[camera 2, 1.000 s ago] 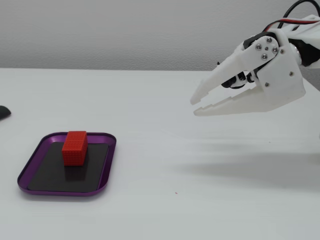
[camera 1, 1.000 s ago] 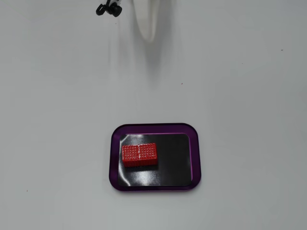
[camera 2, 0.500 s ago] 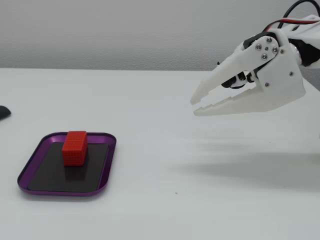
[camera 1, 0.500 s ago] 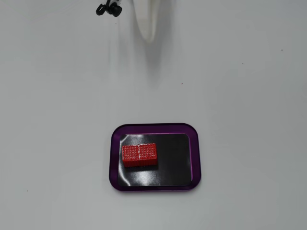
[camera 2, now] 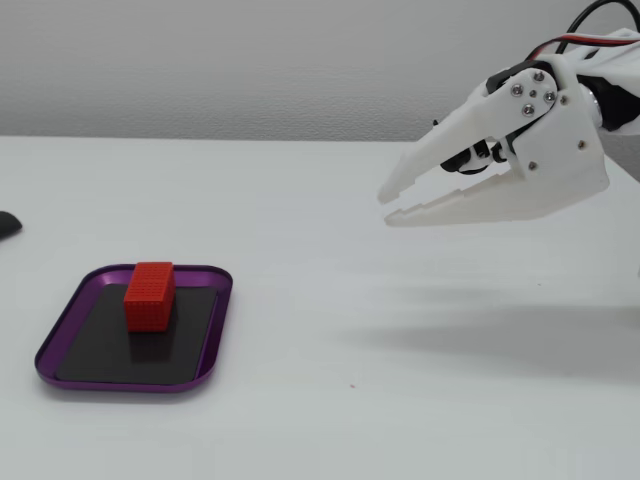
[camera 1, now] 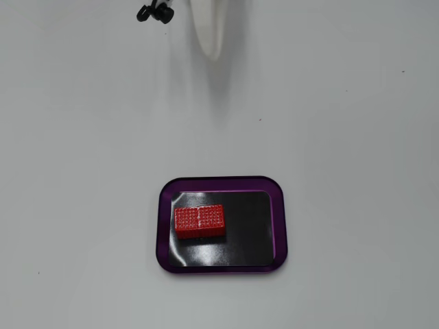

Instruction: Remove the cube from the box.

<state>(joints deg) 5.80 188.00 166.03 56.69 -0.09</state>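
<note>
The red cube (camera 1: 199, 221) lies in the left half of the purple-rimmed box (camera 1: 223, 183), on its black bottom. It shows too in the other fixed view (camera 2: 149, 294), inside the box (camera 2: 205, 345). My white gripper (camera 2: 386, 206) hangs in the air far to the right of the box, pointing towards it, with its jaws slightly apart at the tips and nothing between them. In a fixed view only its blurred white tip (camera 1: 211, 49) shows at the top edge, well away from the box.
A small black part of my arm shows at the top edge of one fixed view; a dark object (camera 2: 6, 224) also shows at the left edge of the other fixed view. Red and black cables run from the arm.
</note>
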